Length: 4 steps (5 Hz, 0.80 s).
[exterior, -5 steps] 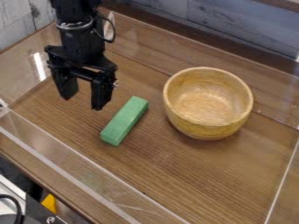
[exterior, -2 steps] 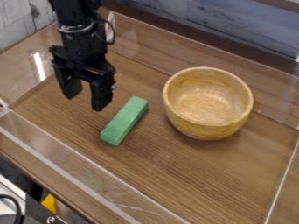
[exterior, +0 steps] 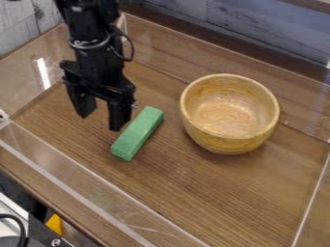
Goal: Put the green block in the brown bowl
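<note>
The green block (exterior: 138,132) lies flat on the wooden table, a little left of centre, its long side running from lower left to upper right. The brown bowl (exterior: 230,114) stands upright to its right, with nothing inside. My black gripper (exterior: 100,117) points straight down just to the left of the block's upper end. Its fingers stand open with nothing between them, and the right fingertip (exterior: 119,123) is close beside the block.
A clear acrylic wall (exterior: 77,191) runs around the table (exterior: 206,188), with its front edge low in the camera view. Yellow and black gear shows at the bottom left corner outside the wall.
The gripper has shifted a little to the right and downward, closer to the green block. Block and bowl have not moved.
</note>
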Tool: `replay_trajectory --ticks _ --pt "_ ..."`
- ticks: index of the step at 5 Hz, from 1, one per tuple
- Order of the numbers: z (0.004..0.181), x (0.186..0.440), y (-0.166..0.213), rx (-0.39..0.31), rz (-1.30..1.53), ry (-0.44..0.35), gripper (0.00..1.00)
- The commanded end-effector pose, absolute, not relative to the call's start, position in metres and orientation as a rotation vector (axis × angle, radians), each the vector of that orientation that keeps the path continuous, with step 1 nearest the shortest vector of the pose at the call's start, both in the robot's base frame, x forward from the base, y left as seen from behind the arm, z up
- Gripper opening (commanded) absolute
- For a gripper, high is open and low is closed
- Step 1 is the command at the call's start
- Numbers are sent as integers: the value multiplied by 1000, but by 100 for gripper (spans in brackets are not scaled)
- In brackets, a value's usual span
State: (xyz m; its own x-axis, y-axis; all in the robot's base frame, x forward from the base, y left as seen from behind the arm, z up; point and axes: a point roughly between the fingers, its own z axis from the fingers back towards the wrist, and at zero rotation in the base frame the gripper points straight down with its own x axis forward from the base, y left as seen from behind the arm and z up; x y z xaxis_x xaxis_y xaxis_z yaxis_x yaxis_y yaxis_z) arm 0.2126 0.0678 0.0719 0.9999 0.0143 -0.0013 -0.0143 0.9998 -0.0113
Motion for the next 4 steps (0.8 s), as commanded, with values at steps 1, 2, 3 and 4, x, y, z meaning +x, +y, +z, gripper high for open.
replay_trajectory --ticks 1,2,3,4 --pt "63 221 59 -6 -7 -26 100" --pt "58 222 47 -2 4 -32 100" --pt "54 223 38 2 16 -38 100" --pt "43 224 37 7 60 -44 100"
